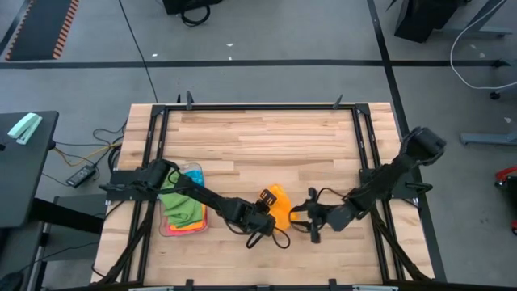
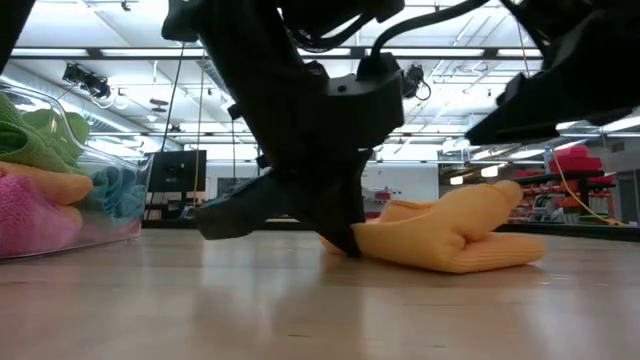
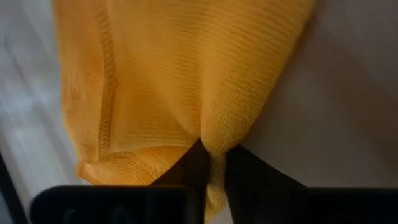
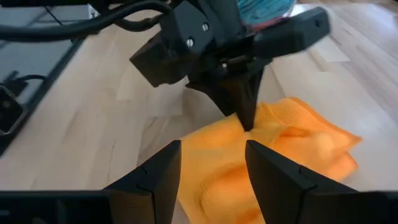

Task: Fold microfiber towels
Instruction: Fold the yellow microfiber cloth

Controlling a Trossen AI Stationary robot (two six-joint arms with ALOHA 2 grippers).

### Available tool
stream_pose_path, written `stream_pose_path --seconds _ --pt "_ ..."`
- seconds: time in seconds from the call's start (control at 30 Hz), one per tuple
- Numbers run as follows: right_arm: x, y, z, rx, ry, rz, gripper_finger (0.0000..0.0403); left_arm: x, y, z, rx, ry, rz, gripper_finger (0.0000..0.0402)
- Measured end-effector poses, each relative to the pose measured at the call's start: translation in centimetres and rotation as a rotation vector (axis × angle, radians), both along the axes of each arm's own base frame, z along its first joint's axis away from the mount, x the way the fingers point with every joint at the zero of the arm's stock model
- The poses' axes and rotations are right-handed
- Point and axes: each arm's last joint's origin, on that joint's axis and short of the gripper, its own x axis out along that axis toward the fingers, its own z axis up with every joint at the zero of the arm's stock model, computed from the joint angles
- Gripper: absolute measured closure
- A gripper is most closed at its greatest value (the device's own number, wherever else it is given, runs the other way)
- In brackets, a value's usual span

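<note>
A crumpled orange microfiber towel [image 1: 279, 204] [image 2: 450, 235] lies on the wooden table near its front middle. My left gripper [image 1: 269, 217] [image 3: 214, 155] comes down on the towel's left end and is shut on a pinch of it. My right gripper [image 1: 310, 220] [image 4: 214, 171] stands open just right of the towel, fingers pointing toward it and touching nothing. More towels, green [image 1: 182, 206], pink and blue, lie piled in a clear plastic tray [image 2: 110, 228] at the left. My left gripper pinches a raised fold of the orange towel [image 3: 217, 134] between its two fingers, at the towel's left end [image 4: 249, 127]. The fingers slant down from the table's left side. The rest of the towel lies slack and bunched on the table.
The clear tray [image 1: 164, 230] with its pile of towels sits at the left, beside my left arm. Black frame rails [image 1: 363, 145] run along the table's sides. Bare wood [image 1: 266, 137] stretches over the far half of the table.
</note>
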Motion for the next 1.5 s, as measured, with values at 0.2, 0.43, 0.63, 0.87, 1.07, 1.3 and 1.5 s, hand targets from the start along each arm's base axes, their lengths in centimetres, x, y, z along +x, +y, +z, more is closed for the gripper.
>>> stream_pose_path --seconds 0.2,0.43,0.63,0.87,1.07,1.3,1.5 --pt "3.3 1.1 -0.5 -0.046 0.02 -0.029 0.0215 -0.7 0.2 0.3 0.07 0.096 -0.088 0.0296" --pt "3.6 0.5 -0.5 -0.124 0.099 -0.059 0.0215 -1.9 -0.5 2.3 0.037 0.112 -0.104 0.0262" --pt "2.5 0.0 0.4 -0.139 0.163 -0.076 0.0215 -2.6 -1.9 4.0 -0.079 0.065 -0.093 0.0251" --pt "1.8 -1.1 -0.5 -0.175 0.277 -0.14 0.0215 -2.2 -2.3 4.2 -0.232 -0.002 0.011 0.0262" --pt "1.4 -1.3 -1.7 -0.18 0.34 -0.165 0.0215 -3.0 -3.3 4.5 -0.287 0.02 0.035 0.0279" --pt "2.0 -0.9 -3.9 -0.173 0.36 -0.166 0.0215 -4.5 -5.7 6.1 -0.317 -0.012 -0.018 0.0296" --pt "3.8 0.3 -5.5 -0.078 0.279 -0.106 0.0215 -5.2 -6.2 6.4 -0.322 -0.011 0.013 0.0305"
